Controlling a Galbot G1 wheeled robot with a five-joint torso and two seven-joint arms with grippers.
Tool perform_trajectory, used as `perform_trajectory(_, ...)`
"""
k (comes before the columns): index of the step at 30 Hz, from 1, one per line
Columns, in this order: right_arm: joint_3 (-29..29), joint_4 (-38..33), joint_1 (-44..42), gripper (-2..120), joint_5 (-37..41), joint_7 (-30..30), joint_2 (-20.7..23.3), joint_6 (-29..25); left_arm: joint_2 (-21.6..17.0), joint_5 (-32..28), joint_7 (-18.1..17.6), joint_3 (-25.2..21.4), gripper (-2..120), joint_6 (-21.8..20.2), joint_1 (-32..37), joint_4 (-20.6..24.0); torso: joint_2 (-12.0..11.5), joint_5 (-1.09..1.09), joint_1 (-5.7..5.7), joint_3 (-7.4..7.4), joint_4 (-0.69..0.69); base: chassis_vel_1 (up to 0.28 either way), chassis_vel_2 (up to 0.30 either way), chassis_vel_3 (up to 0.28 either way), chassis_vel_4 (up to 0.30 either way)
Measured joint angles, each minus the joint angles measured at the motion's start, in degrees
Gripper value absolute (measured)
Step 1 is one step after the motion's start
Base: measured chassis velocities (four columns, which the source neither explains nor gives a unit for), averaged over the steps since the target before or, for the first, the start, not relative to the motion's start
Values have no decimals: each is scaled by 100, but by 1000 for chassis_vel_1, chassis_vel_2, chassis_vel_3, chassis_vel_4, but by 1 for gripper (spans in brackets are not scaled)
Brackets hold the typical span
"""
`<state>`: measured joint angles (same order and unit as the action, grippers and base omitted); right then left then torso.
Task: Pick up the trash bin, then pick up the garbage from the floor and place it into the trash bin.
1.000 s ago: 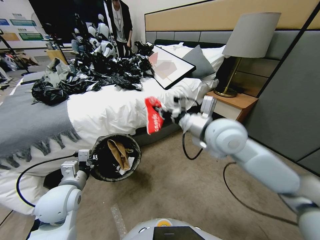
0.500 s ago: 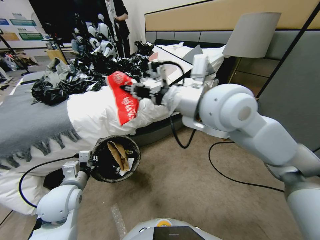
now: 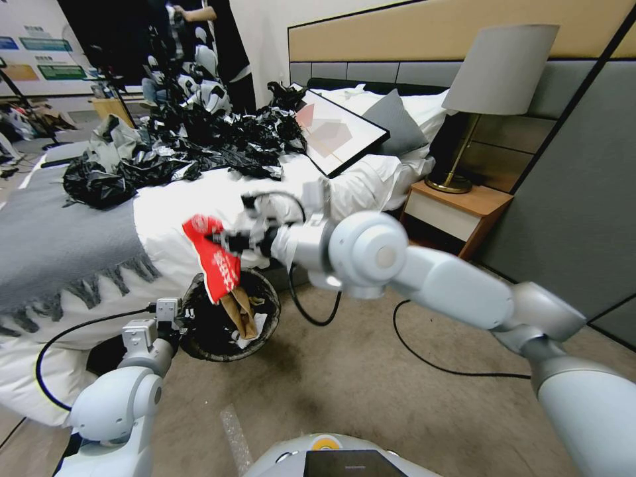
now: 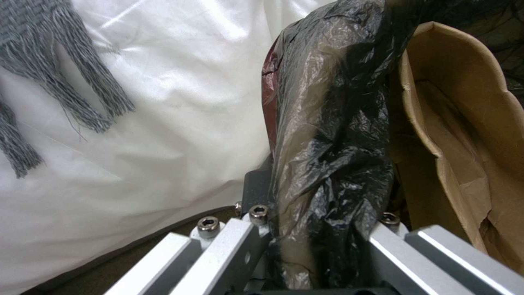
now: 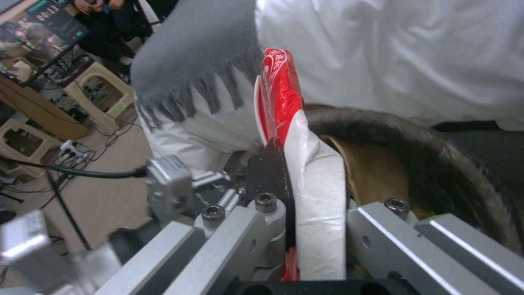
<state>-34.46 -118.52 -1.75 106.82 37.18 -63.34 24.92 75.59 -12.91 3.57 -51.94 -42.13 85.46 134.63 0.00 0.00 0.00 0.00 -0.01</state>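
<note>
Two grippers are engaged, both at the bin [image 3: 228,315], which I take as the reference for all positions. My left gripper [image 4: 314,246] is clamped on the left rim, fingers to either side of the folded black liner [image 4: 327,143], carrying the bin off the carpet [image 3: 371,391] beside the bed [image 3: 199,218]. The mouth tilts toward my head camera. Inside: a brown paper bag [image 3: 237,311] standing against the wall, and a white scrap [image 3: 255,326] beside it.

My right gripper [image 3: 228,240] reaches across from the right and sits just above the far rim, pinching a red-and-white wrapper [image 3: 215,258]. From the right wrist, the wrapper [image 5: 284,123] is held flat between the jaws, nipped at one end.

Governing relation — the wrapper's long axis hangs downward from the grip, and its free lower end overlaps the far-left part of the bin's mouth. Whether that end is inside the rim or merely in front of it, I cannot confirm. I judge the drop step close: the wrapper lies directly above the opening's far edge rather than its centre, so release here risks it catching on the liner.

No further garbage is visible on the carpet around the bin.
</note>
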Motion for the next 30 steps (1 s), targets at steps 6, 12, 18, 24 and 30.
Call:
perform_trajectory(6,-249,428,-283,0,-385,-202,-33,23,16,-21,9,-21,0,0,-5,90,0,0,0,0,1,0,0,0,0)
perform_trajectory(12,-403,885,-375,0,-640,-335,-334,-11,36,-8,15,-10,0,0,-13,75,0,0,0,0,2,0,0,0,0)
perform_trajectory(18,-489,1199,-409,3,-757,-473,-634,-77,44,-5,18,-18,0,0,-9,34,0,0,0,0,2,0,0,0,0)
perform_trajectory(24,-515,1249,-404,22,-760,-514,-771,-112,80,5,19,-10,0,-1,-18,-7,0,0,0,0,1,0,0,0,0)
perform_trajectory(30,-516,1246,-372,43,-753,-500,-810,-118,82,5,22,-8,0,-1,-30,-25,0,0,0,0,1,0,0,0,0)
